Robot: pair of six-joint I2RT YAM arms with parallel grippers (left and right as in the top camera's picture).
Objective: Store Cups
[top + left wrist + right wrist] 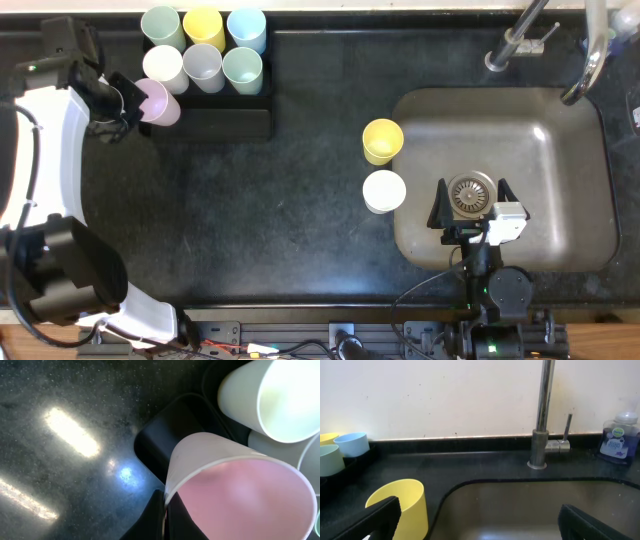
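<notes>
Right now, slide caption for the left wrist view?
Left gripper holds a tilted pink plastic cup by its rim at the black rack's corner, beside a pale cup.

Left gripper (135, 100) pinches pink cup (160, 103) at rack (215, 122) end, with six racked cups (204, 65) just beyond it. Right gripper (470, 203) is spread wide over sink (560, 130). Yellow cup (382, 140) and white cup (384, 191) stand just left of it.

Left claw (128, 100) grips a pink cup (160, 102) by its rim; right claw (470, 202) hangs spread wide.
</notes>
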